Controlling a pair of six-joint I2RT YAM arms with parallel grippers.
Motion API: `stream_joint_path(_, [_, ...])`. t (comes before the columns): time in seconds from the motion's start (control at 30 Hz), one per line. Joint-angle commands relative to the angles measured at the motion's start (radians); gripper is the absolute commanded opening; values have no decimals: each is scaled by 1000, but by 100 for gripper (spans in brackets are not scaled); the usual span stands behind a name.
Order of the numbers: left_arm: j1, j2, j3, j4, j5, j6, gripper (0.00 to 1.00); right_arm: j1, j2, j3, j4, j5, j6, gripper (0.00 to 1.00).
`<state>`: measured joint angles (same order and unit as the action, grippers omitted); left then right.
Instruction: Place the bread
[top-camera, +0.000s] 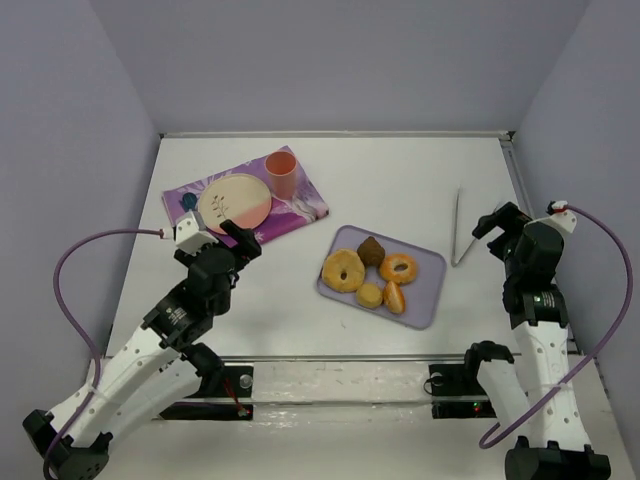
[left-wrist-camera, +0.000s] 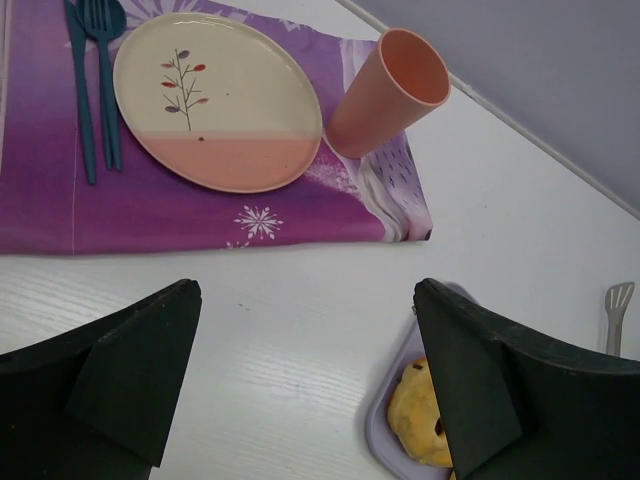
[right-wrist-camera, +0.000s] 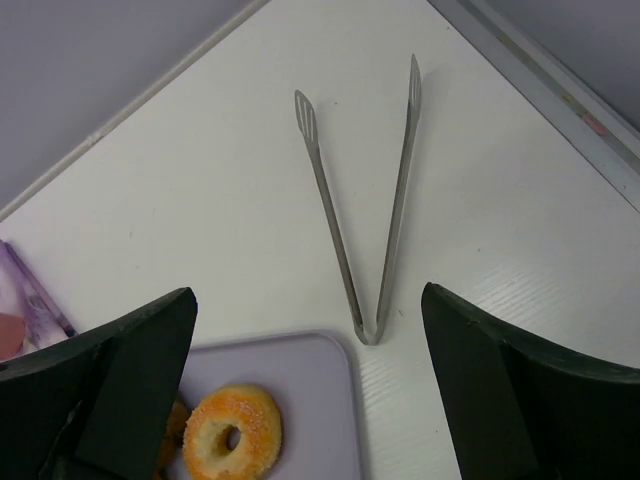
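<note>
The bread (top-camera: 394, 297), a small oval golden-brown roll, lies at the near edge of the lavender tray (top-camera: 425, 265), beside a small round pale bun (top-camera: 369, 295). My left gripper (top-camera: 240, 235) (left-wrist-camera: 305, 290) is open and empty over bare table, between the purple placemat and the tray's left end. Open and empty too, my right gripper (top-camera: 493, 222) (right-wrist-camera: 308, 293) hovers right of the tray, close to the metal tongs (top-camera: 458, 228) (right-wrist-camera: 365, 200). Neither wrist view shows the bread clearly.
The tray (left-wrist-camera: 385, 420) (right-wrist-camera: 300, 390) also carries a pale ring doughnut (top-camera: 343, 270) (left-wrist-camera: 420, 415), a brown muffin (top-camera: 372, 249) and an orange sugared ring doughnut (top-camera: 399, 268) (right-wrist-camera: 232, 435). On the purple placemat (top-camera: 300, 205) are a plate (top-camera: 235, 200) (left-wrist-camera: 215, 100), a pink cup (top-camera: 281, 172) (left-wrist-camera: 385, 95) and blue cutlery (left-wrist-camera: 95, 80).
</note>
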<state>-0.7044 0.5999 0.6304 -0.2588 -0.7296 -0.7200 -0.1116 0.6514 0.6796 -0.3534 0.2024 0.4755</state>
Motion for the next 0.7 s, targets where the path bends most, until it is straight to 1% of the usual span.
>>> stream_joint_path(0.0, [6,-14,-6,9,-82,-33,99,3,0,9,48,-31,-2,100])
stream_joint_path(0.2, [6,-26,-17,16,-86,-38,99,3,76,21,51,-119,-32,100])
stream_joint_path(0.43, [8,-25,-24,23,-94,-47,99,3,238,46,39,-195,-69,100])
stream_joint_path(0.47, [6,-23,-23,26,-93,-48,99,3,298,54,34,-227,-74,100])
stream_joint_path(0.53, [8,-18,-24,30,-93,-45,99,3,365,84,13,-271,-101,100])
stream_joint_path(0.57, [6,-14,-24,32,-93,-45,99,3,431,103,8,-281,-107,100])
stream_joint_path(0.67, [6,-12,-26,33,-93,-45,99,3,523,123,4,-273,-109,100])
